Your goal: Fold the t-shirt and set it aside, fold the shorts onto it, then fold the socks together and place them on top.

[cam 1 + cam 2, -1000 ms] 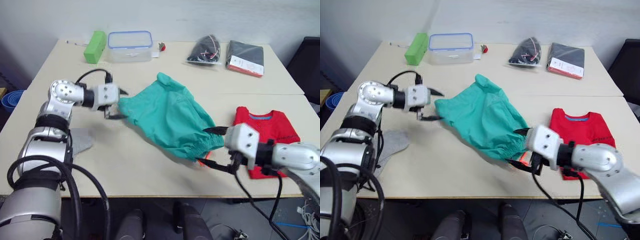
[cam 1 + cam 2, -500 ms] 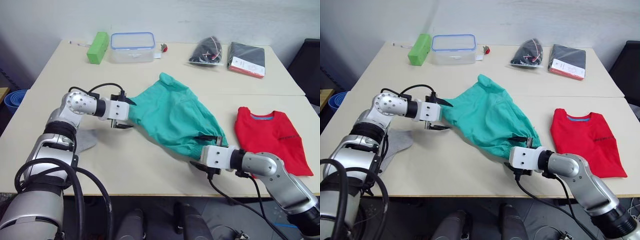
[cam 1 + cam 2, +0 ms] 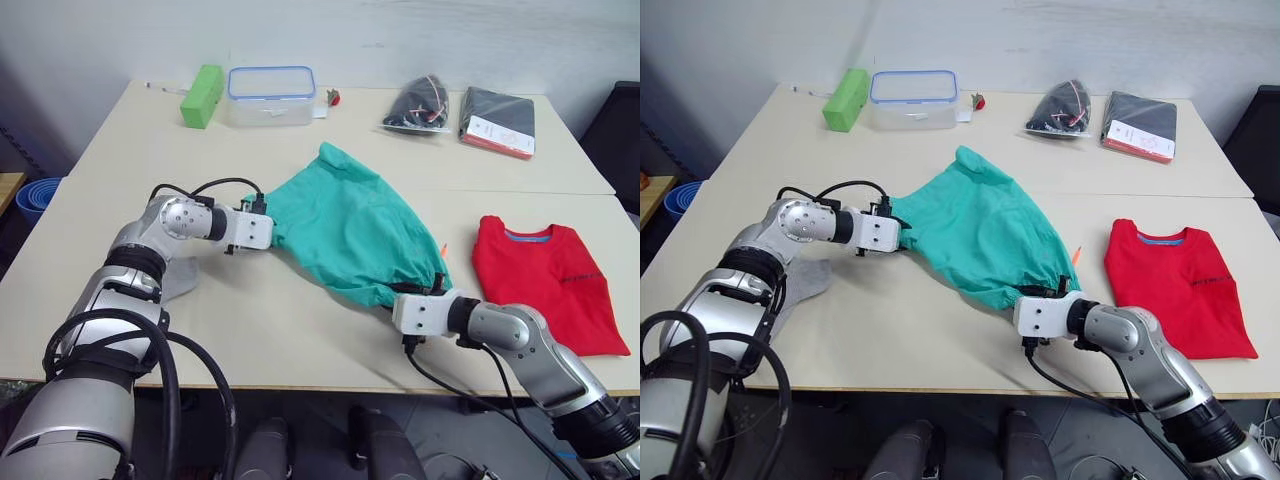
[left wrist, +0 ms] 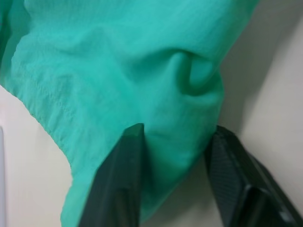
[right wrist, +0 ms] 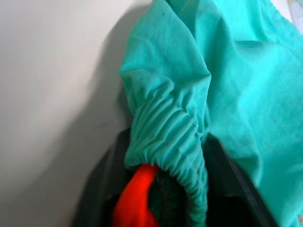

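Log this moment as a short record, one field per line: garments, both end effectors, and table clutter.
shorts: teal shorts spread mid-table, being gripped at two ends
left end effector: closing on the shorts' hem corner
right end effector: closing on the shorts' gathered waistband, orange drawstring between its fingers
t-shirt: red t-shirt folded flat on the robot's right
socks: grey sock by the left arm
far edge: green block, clear lidded box, black bag, dark packet

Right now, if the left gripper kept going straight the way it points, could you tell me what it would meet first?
Almost certainly more of the shorts: the left gripper already straddles a fold at their edge, and the teal cloth bunches directly ahead of its fingers.
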Robot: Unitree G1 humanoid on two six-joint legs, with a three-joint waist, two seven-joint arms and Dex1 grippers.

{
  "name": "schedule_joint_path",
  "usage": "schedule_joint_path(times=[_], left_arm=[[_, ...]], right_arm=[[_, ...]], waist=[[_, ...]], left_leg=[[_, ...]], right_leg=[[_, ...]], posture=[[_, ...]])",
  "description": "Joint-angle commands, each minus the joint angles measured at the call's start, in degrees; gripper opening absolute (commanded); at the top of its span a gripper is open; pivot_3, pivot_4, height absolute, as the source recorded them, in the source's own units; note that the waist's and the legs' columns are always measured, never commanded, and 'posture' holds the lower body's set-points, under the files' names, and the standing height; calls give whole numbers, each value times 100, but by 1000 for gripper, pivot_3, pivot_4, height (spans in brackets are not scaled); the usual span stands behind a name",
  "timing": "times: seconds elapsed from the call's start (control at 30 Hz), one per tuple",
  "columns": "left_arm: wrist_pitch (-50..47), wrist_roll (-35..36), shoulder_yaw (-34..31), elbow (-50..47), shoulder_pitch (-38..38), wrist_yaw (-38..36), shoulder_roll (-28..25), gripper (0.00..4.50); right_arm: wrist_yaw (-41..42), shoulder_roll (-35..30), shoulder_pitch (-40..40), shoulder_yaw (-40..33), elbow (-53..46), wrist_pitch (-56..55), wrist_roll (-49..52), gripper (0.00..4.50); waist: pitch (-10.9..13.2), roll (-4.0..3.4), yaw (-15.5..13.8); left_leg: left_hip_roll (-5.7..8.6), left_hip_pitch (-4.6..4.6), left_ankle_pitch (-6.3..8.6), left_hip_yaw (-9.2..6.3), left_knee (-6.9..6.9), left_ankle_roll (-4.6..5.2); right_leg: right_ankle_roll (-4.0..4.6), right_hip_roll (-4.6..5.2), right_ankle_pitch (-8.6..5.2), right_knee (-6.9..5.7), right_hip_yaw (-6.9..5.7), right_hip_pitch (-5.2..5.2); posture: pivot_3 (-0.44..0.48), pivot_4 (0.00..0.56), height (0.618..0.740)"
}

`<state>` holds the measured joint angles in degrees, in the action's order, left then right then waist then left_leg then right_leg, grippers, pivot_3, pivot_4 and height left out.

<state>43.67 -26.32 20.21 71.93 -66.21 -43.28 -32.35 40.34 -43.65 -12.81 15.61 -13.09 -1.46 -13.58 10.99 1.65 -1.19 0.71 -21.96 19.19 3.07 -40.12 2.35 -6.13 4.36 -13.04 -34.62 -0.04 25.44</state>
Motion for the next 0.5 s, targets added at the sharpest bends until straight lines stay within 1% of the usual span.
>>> schedule_joint_path(times=[0.03, 0.07, 0.1, 0.23, 0.3, 0.33, 0.4, 0.47, 0.5], left_arm=[[-2, 50, -46, -36, -80, 64, 19, 738], [37, 75, -50, -57, -74, 7, 15, 442], [96, 118, -62, -93, -55, -97, 0, 40], [363, 536, -217, -395, 137, -876, -145, 0], [359, 941, -354, -774, 361, -1465, -254, 0], [276, 1209, -413, -1134, 551, -1824, -344, 0], [-86, 1785, -509, -2149, 1098, -2493, -618, 0], [-783, 2338, -607, -3472, 1826, -3009, -1000, 0], [-1161, 2541, -657, -4068, 2144, -3154, -1162, 0]], right_arm=[[51, -59, 4, -226, 9, -269, 80, 161], [76, -78, -5, -261, 60, -361, 121, 94], [127, -108, -23, -295, 118, -483, 186, 94], [481, -317, -118, -393, 393, -1097, 482, 94], [719, -462, -168, -407, 605, -1594, 641, 94], [888, -545, -200, -408, 734, -1926, 771, 94], [1268, -720, -250, -376, 997, -2659, 1073, 94], [1496, -820, -326, -334, 1302, -3305, 1237, 94], [1586, -840, -361, -308, 1435, -3553, 1305, 94]], waist=[[0, 0, 0], [0, 0, 1], [0, 0, 1], [0, 0, 12], [0, 0, 29], [0, 0, 56], [1, -2, 123], [1, -3, 175], [1, -3, 203]], left_leg=[[0, 0, 0, 0, 0, 0], [0, -1, 0, 0, 1, 0], [0, -1, 0, 0, 1, 0], [0, -1, 0, 4, 1, 0], [-1, -1, 0, 5, 2, 0], [-2, 0, 0, 6, 2, 0], [-4, 0, 0, 6, 6, -1], [-9, 1, 1, 8, 8, -3], [-17, 3, 2, 11, 8, -6]], right_leg=[[0, 0, 0, 1, 0, 0], [0, 0, 0, 2, -1, 0], [0, 0, 0, 3, -1, 0], [0, 0, 0, 6, -4, 0], [0, 2, 0, 8, -5, 0], [0, 3, 0, 8, -5, 0], [0, 6, 0, 9, -7, 1], [1, 9, -1, 9, -7, 2], [2, 17, -1, 11, -2, 2]], posture=[[0, 150, 740], [0, 150, 740], [0, 150, 740], [0, 150, 740], [0, 150, 740], [0, 150, 740], [0, 150, 740], [0, 150, 740], [0, 150, 740]])
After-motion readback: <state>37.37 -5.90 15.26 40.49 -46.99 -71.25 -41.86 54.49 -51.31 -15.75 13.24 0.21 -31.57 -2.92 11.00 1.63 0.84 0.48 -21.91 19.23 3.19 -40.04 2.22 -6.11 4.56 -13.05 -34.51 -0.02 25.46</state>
